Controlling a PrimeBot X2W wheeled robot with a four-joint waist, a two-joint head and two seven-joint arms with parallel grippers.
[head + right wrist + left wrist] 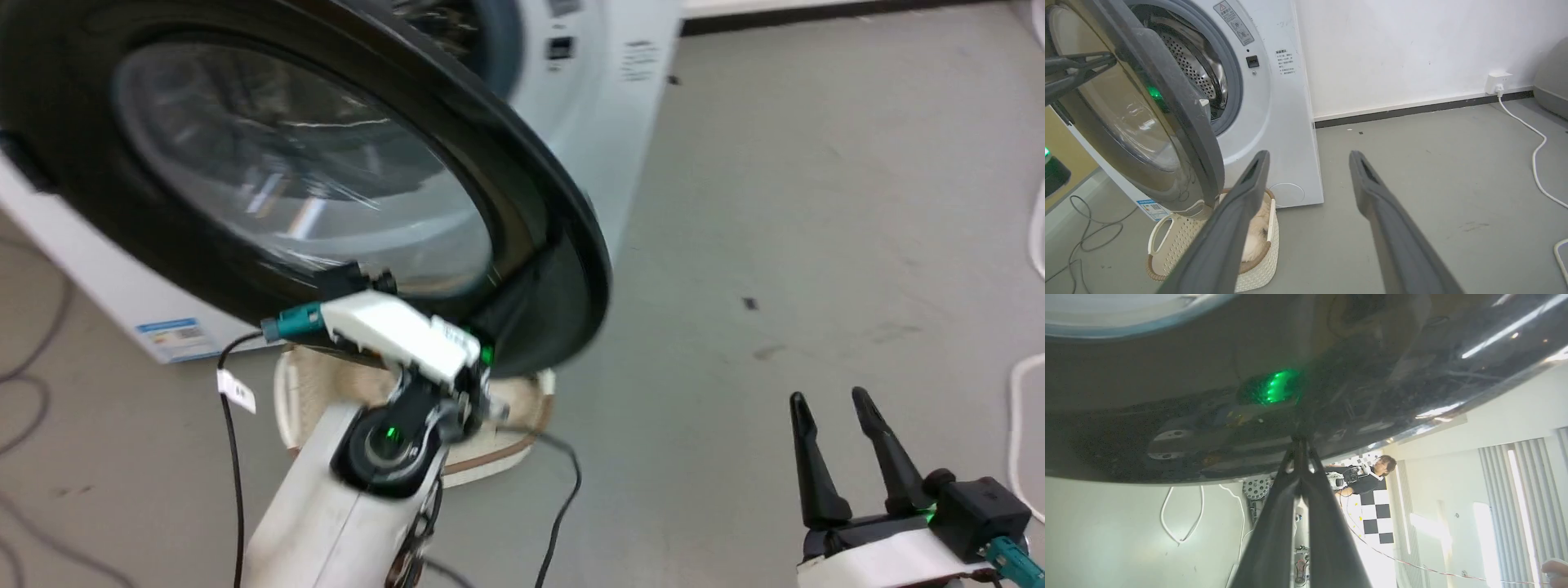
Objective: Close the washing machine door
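Note:
The washing machine door [522, 204], black-rimmed with a bulging glass centre, stands swung partly out from the white washing machine [1286, 122]. Behind it the steel drum [1188, 61] shows. My left gripper [1300, 444] is shut with nothing between its fingers, and its tips press on the door's glossy black outer rim [1167, 396]. The right wrist view shows the same gripper [1110, 60] against the door's outer face [1126, 122]. My right gripper [841, 404] hangs open over bare floor to the right of the door, well apart from it; its fingers [1257, 171] are spread wide.
A white woven basket [1257, 265] with a plush toy [1255, 237] sits on the floor under the door, by my left forearm. Dark cables [33, 343] lie at the left. A white cord [1535, 155] runs from a wall socket [1496, 79]. A person [1367, 477] sits behind me.

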